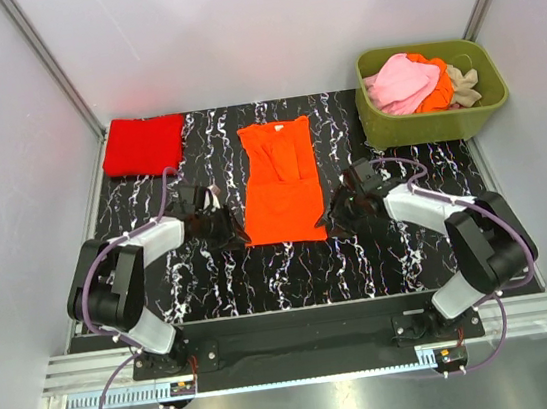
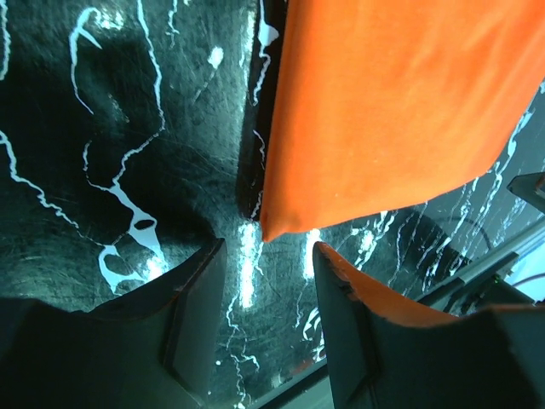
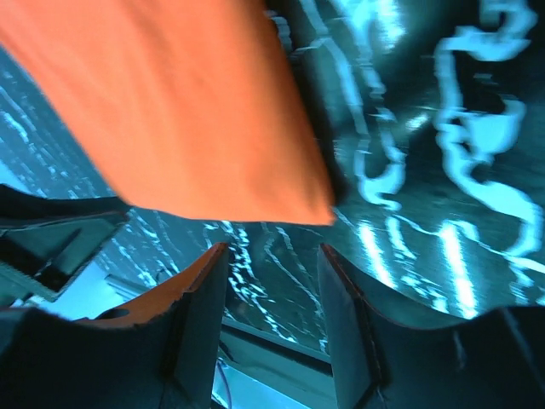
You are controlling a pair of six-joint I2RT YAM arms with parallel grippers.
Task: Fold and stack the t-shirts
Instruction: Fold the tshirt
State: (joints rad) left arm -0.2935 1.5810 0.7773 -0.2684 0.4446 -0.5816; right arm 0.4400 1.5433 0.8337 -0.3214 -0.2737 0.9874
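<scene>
Top external view first: your bright orange t-shirt (image 1: pixel 280 185) lies flat in the middle of the black marbled worktop (image 1: pixel 293 275), right between the two arms. The left gripper (image 1: pixel 233 234) sits just beside the near left corner of the hem, and the right gripper (image 1: pixel 334 223) sits just beside the near right corner.

On the left wrist cam you can see the jaws spread apart with nothing in them. The shirt's corner pokes out just ahead of the gap, not inside it, with bare worktop showing between the fingers. The right wrist cam is pretty much the mirror of that: jaws released and holding nothing, with the orange corner just in front of the gap. It's a bit blurry, but the corner is clearly free.

Over at the far right, the olive-green tub (image 1: pixel 427 126) holds a loose heap: a pink t-shirt (image 1: pixel 399 83) on top at the left, an orange t-shirt (image 1: pixel 439 92) in the middle, and a beige t-shirt (image 1: pixel 466 84) at the right edge.

A red t-shirt (image 1: pixel 143 144) lies folded at the far left corner, well apart from everything else.

The bright orange shirt's long axis runs straight from near to far. Its neck points to the far side and its hem toward the arm bases, and the sides look folded in, so it reads as a narrow strip.
</scene>
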